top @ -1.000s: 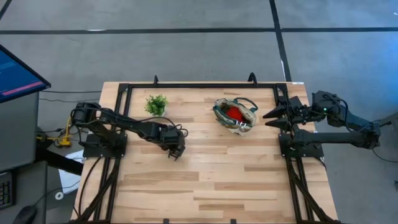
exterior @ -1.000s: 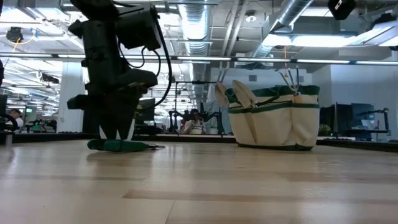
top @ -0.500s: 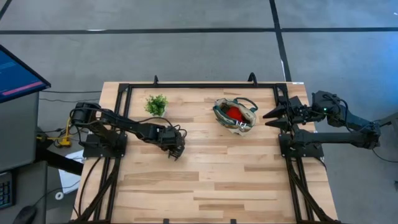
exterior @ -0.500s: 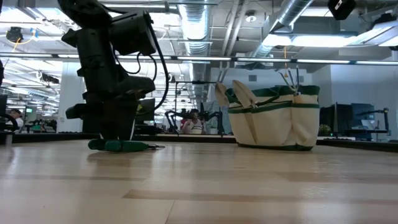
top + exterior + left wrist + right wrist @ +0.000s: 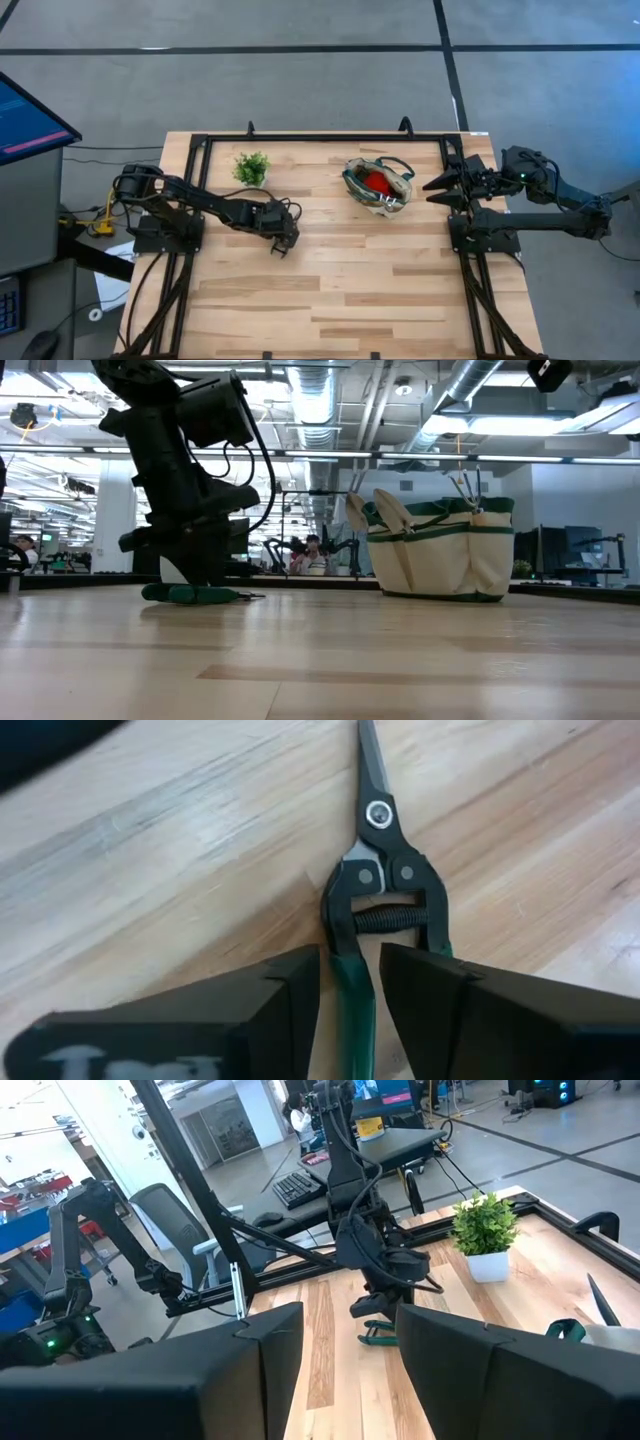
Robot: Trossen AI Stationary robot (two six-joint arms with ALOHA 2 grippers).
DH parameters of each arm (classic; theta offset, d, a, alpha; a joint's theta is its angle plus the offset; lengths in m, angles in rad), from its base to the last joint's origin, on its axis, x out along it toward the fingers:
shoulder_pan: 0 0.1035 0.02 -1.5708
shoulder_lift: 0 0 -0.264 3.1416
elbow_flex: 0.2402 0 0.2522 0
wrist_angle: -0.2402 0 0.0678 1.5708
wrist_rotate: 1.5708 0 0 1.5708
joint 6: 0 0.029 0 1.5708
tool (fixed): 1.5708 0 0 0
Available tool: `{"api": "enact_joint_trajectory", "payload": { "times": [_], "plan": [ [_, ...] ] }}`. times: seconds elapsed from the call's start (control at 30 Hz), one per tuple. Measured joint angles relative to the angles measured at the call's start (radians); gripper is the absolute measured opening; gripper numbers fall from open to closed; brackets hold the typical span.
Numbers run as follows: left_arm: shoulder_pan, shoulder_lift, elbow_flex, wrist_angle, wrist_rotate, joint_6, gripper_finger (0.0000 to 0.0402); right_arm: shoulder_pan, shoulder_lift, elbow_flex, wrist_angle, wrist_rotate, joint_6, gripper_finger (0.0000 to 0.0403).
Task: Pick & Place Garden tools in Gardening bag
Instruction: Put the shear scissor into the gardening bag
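The wooden desk [image 5: 330,270] fills the middle of the high view, framed by a dark metal rail. A monitor [image 5: 30,120] stands off its left side.

The left arm reaches from the desk's left edge toward the centre, its claw [image 5: 283,243] low over the wood. In the left wrist view the two dark fingers [image 5: 280,995] stand narrowly apart, one on either side of one green handle of the pruning shears [image 5: 385,890], which lie flat on the desk with the blades pointing away from the claw. Whether the pads already touch that handle cannot be told; a thin gap seems to show on each side. The low view shows the same claw [image 5: 195,575] down at the desk top, right above the green handles [image 5: 190,594].

The right arm waits folded at the desk's right edge, its claw [image 5: 440,190] pointing toward the middle, fingers [image 5: 250,1360] parted and holding nothing.

The gardening bag [image 5: 378,186], cream with dark green trim and handles, stands at the far side of the desk, right of centre and well apart from the shears. Something red shows inside its open mouth from above. In the low view the bag [image 5: 440,550] stands upright with thin tool ends sticking up from its top.

The small green potted plant [image 5: 251,167] sits near the far left part of the desk, in a white pot, apart from both bag and shears.
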Motion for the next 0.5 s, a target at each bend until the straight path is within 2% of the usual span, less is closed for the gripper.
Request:
{"api": "enact_joint_trajectory", "payload": {
  "times": [0.5],
  "plan": [
    [0.000, 0.022, -0.021, 0.013, 0.117, -0.012, 0.0095, 0.000, 0.000, 0.000, 0.000, 0.000, 0.000, 0.0154]
  ]
}}
